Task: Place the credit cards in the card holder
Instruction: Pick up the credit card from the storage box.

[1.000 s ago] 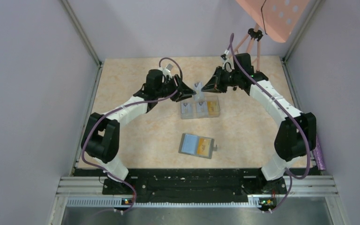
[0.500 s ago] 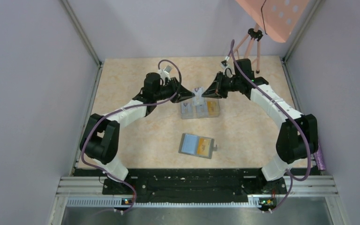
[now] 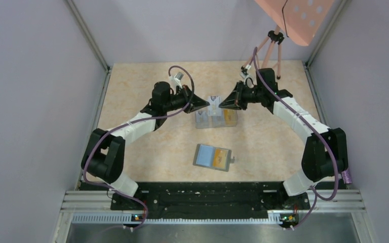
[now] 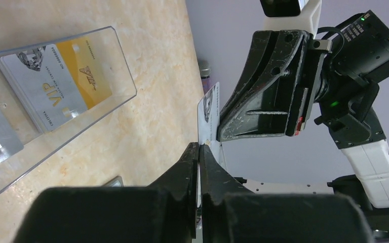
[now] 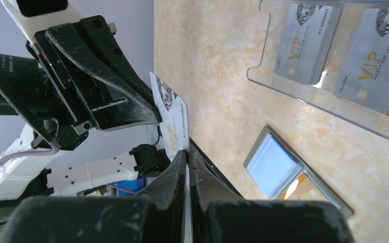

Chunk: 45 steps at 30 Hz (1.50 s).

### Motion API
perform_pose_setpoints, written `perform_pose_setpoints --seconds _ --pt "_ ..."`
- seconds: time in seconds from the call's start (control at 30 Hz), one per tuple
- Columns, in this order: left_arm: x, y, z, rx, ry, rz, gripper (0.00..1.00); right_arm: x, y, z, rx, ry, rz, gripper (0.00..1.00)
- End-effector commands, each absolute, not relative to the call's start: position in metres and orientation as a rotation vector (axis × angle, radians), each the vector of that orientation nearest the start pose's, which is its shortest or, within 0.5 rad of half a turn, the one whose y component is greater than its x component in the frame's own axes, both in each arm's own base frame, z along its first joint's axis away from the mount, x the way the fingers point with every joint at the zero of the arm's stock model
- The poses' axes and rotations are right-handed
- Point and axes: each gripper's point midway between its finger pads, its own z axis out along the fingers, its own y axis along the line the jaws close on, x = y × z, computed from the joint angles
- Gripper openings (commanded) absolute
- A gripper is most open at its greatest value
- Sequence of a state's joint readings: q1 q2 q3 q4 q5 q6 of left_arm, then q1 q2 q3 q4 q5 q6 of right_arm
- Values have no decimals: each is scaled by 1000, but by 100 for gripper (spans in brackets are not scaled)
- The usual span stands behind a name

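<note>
2 claws share 1 VIP card (image 5: 169, 114) in the air above the clear 3-compartment box (image 4: 121, 76). Your left claw (image 4: 199, 148) is narrowed flat onto one long edge and your right claw (image 5: 184, 154) is clamped onto the other. That puts the card's short axis between them, roughly 9 to 3 o'clock in the overhead view.

The card holder (image 3: 212, 157) lies open on the counter (image 3: 268, 142), with its blue lining and 1 orange card showing. It is at 6 o'clock from the held card and well apart from it, toward the arm bases. It sits about midway between the 2 bases, so neither arm looks nearer.

I judge this a handover. You need 1 claw to let go before the other can carry the card down to 6 o'clock and turn its long axis toward a slot. More cards rest in the box, not yet taken.
</note>
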State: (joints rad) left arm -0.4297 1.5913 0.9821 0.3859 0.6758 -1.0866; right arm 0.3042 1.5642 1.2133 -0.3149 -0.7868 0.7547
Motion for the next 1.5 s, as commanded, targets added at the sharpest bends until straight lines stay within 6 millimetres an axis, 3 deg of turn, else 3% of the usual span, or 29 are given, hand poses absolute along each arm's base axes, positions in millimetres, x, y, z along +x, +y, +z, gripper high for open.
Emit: perform_pose_setpoints --seconds 0.0,0.27,0.83,1.17,1.2,1.27,1.47 --pt "322 -319 262 20 1976 -1683 3 320 263 254 -65 2264 1527 0" --pt "310 -323 269 51 1967 -1719 0 310 269 268 -98 2158 1658 20" --pt "298 -318 253 6 2002 -1700 0 291 268 300 -155 1969 1765 24" --pt "298 -318 253 -8 1997 -1696 0 285 265 278 -155 2053 1735 20" --pt "298 -318 253 -10 1999 -1695 0 283 265 277 -157 2059 1731 15" --pt "297 -317 252 -9 2001 -1692 3 282 264 271 -153 2074 1717 0" --pt "288 -303 231 -66 2057 -1588 33 277 256 248 -112 2158 1623 0"
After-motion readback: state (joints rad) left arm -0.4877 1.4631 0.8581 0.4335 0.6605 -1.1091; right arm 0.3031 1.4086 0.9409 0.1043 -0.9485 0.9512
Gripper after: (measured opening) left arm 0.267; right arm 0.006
